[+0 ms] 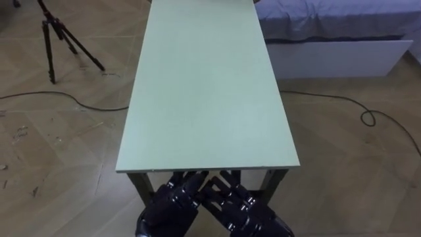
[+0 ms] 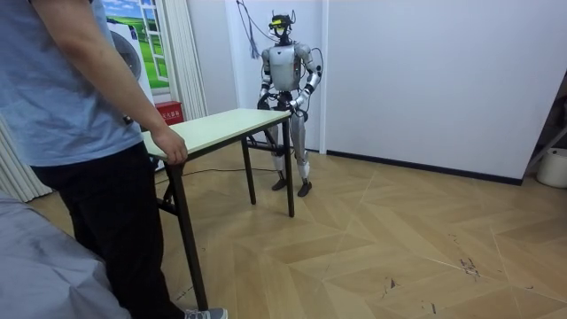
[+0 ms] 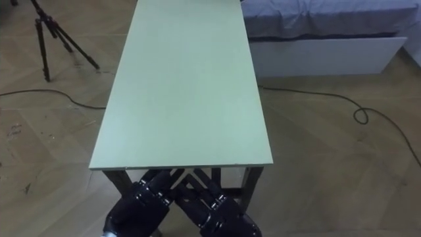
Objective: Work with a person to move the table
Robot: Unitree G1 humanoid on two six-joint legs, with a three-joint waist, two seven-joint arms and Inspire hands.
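Left hand (image 1: 172,201): bottom centre of the left eye view, just below the near short edge. Its fingers (image 1: 189,184) are stretched out straight, angled inward toward that edge and curled round nothing.
Right hand (image 1: 247,210): just right of it, fingers likewise straight, slanting across the left hand's. I cannot tell whether either hand touches the underside.
Tripod (image 1: 59,36): upper left, on the floor, well apart from the worktop.
Worktop (image 1: 207,85): pale green and bare, running from the hands up the middle of the frame. In the room view its legs look to rest on the floor.
Bed (image 1: 335,39): upper right, near the worktop's far right corner.
Person (image 2: 80,115): room view's left, at the end opposite the robot.
Person's hand (image 2: 168,151): on that end's corner.
Step in hand: by my reading, getting a hold under the near end.
Doing it well: seat both hands flat under the edge, uncrossed and evenly either side of centre. Lift level with the person and steer away from bed and tripod.
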